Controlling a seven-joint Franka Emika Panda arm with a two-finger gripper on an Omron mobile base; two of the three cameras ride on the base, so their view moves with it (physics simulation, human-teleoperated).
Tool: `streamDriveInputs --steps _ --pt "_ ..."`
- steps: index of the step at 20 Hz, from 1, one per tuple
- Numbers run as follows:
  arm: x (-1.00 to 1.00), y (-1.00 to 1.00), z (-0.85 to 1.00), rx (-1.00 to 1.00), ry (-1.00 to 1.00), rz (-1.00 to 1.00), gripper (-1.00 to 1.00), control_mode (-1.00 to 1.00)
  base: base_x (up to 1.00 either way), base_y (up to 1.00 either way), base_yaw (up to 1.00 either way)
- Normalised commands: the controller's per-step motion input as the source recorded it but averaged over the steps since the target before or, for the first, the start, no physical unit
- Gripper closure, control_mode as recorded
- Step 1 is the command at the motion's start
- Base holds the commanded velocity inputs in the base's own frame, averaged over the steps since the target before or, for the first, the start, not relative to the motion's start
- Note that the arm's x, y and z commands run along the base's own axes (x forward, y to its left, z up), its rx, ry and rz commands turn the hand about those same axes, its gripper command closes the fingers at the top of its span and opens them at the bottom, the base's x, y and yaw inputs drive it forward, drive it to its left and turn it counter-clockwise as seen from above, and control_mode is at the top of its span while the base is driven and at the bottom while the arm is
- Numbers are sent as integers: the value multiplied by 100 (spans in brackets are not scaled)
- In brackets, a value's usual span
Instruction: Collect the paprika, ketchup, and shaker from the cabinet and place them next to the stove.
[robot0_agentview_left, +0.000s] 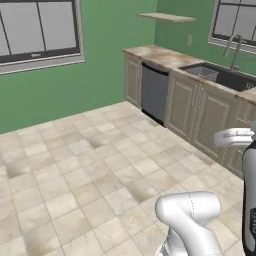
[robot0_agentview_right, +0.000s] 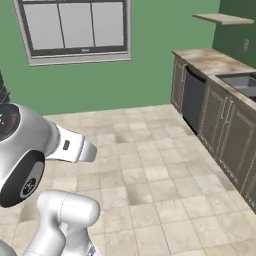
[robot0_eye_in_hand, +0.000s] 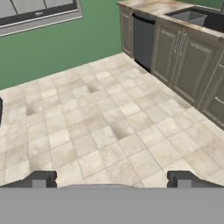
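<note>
Gripper (robot0_eye_in_hand: 112, 179) held over tiled floor (robot0_eye_in_hand: 109, 127)
Jaws are spread wide, nothing gripped; cabinet (robot0_agentview_left: 166, 17) is seen far off.

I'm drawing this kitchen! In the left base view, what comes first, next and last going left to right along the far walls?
Window → wall shelf → dishwasher → sink, with its tap standing behind it.
</note>
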Motion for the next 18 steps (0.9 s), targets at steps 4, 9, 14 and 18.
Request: streamDriveInputs --steps 4,9,14,18 --pt "0 0 0 0 0 0 -100 100 4 -16 -45" --pt "0 0 0 0 0 0 -100 100 2 -17 -45" --pt "0 0 0 0 0 0 -100 100 1 -18 -45" --pt "0 0 0 0 0 0 -100 100 3 -13 -45"
